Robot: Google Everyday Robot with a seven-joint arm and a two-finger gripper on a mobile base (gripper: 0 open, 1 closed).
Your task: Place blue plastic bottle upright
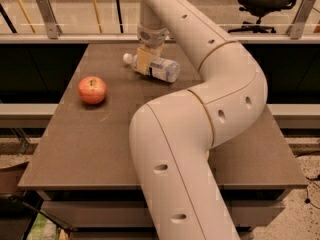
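The blue plastic bottle [162,69] lies on its side at the back middle of the brown table [100,139]. Its white cap [128,59] points left and its labelled body runs to the right. My gripper [144,61] hangs from the arm straight down onto the bottle's neck end, just right of the cap. Its tan front covers that part of the bottle. Whether it grips the bottle does not show.
A red apple [92,90] sits on the left of the table, apart from the bottle. My large cream arm [200,134] covers the middle and right front of the table. A railing [50,19] runs behind the table, and an office chair [265,1] stands at the far right.
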